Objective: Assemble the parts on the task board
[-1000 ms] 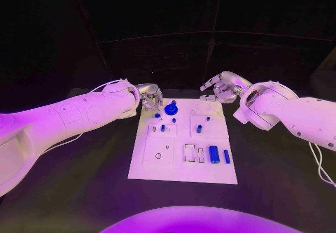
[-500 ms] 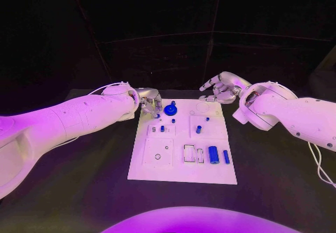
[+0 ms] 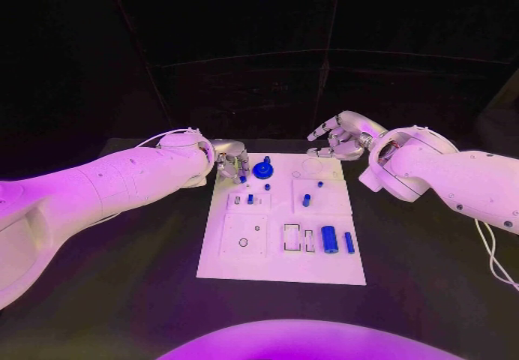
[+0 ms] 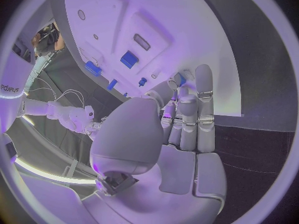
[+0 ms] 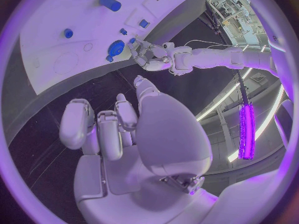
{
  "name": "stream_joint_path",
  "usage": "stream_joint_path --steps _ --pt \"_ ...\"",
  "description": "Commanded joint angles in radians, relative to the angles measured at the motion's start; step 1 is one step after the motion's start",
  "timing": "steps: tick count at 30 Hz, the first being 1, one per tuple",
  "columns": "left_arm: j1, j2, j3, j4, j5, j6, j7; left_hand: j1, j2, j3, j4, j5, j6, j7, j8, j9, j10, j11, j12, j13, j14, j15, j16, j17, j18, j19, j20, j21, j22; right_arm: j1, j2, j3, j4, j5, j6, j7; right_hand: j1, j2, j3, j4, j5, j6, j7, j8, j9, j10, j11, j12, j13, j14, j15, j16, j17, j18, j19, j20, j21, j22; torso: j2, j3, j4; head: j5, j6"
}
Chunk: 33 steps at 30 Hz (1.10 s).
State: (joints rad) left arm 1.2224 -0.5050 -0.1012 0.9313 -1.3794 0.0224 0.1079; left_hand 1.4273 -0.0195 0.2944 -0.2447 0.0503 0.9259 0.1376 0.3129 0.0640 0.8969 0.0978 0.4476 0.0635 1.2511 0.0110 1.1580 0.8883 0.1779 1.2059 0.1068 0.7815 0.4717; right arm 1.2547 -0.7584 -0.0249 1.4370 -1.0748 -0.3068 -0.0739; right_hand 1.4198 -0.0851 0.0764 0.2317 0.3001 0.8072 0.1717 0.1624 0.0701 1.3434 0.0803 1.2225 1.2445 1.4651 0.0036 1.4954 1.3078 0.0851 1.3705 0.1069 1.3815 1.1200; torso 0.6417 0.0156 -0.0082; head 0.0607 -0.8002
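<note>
Two hands at the far end of the task board (image 3: 283, 225), assembly looked partly done.
Several parts stood seated near 12 o'clock, including the round blue part (image 3: 264, 171); the blue cylinder (image 3: 330, 239) and blue bar (image 3: 349, 241) lay loose toward 4 o'clock, probably still to place. Left hand (image 3: 230, 158) hovered at the board's 11 o'clock corner, fingers curled together; whether it held anything, could not tell. Right hand (image 3: 340, 136) sat off the 1 o'clock corner, fingers loosely bent, empty.
</note>
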Motion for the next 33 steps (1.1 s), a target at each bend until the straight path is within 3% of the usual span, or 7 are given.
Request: stream_joint_path --steps 1,6,18,33 --pt "0.001 0.002 0.000 0.000 -0.008 0.039 0.023 -0.005 0.011 0.023 -0.010 -0.002 0.011 0.001 -0.013 -0.001 0.010 0.000 -0.013 -0.002 0.005 -0.005 0.005 -0.003 0.005 -0.009 -0.007 0.013 0.009 0.002 -0.001 0.001 0.005 -0.002 0.005 0.002 -0.003 0.010 -0.003 -0.004 0.005 0.004 -0.001 0.006 -0.001 -0.003 -0.001 0.001 0.001 0.071 -0.003 -0.005 0.112 0.002 -0.007 -0.001 -0.006 -0.001 0.001 0.0002 0.0013 -0.001 0.001" --pt "0.001 0.007 0.000 -0.007 -0.008 0.046 0.024 -0.025 0.011 0.065 -0.032 -0.003 0.022 -0.002 -0.042 0.000 0.019 0.003 -0.042 -0.001 0.006 -0.003 0.010 -0.005 0.004 -0.025 -0.004 0.039 0.031 0.002 -0.001 0.001 0.005 -0.002 0.005 0.001 -0.003 0.010 -0.003 -0.004 0.005 0.004 -0.001 0.006 -0.001 -0.003 -0.001 0.001 0.001 0.071 -0.003 -0.005 0.112 0.002 -0.007 -0.001 -0.006 -0.001 0.000 -0.0002 0.0006 0.000 -0.002" --pt "0.001 0.010 0.000 -0.014 -0.040 0.070 0.013 -0.046 -0.001 0.095 -0.041 -0.003 0.018 -0.009 -0.078 -0.001 0.014 0.010 -0.070 -0.001 0.014 0.003 0.026 0.006 0.004 -0.035 0.000 0.065 0.051 0.002 -0.002 0.001 0.005 -0.002 0.006 0.000 -0.002 0.011 -0.003 -0.005 0.008 0.004 -0.001 0.007 -0.001 -0.002 -0.001 0.003 0.002 0.071 -0.003 -0.005 0.112 0.001 -0.006 -0.001 -0.006 0.000 0.000 0.0004 0.0005 -0.001 -0.004" --pt "-0.002 0.004 -0.001 -0.013 -0.062 0.079 0.002 -0.060 0.004 0.108 -0.035 -0.003 0.043 -0.006 -0.089 0.003 0.020 0.014 -0.068 0.004 0.015 0.009 0.033 0.009 0.005 -0.042 0.006 0.076 0.061 0.002 -0.003 0.001 0.005 -0.002 0.006 -0.001 -0.002 0.011 -0.003 -0.005 0.009 0.004 -0.001 0.007 -0.001 -0.002 -0.001 0.003 0.002 0.071 -0.003 -0.006 0.111 0.001 -0.006 -0.001 -0.006 0.000 -0.001 0.0003 0.0015 0.001 -0.007"
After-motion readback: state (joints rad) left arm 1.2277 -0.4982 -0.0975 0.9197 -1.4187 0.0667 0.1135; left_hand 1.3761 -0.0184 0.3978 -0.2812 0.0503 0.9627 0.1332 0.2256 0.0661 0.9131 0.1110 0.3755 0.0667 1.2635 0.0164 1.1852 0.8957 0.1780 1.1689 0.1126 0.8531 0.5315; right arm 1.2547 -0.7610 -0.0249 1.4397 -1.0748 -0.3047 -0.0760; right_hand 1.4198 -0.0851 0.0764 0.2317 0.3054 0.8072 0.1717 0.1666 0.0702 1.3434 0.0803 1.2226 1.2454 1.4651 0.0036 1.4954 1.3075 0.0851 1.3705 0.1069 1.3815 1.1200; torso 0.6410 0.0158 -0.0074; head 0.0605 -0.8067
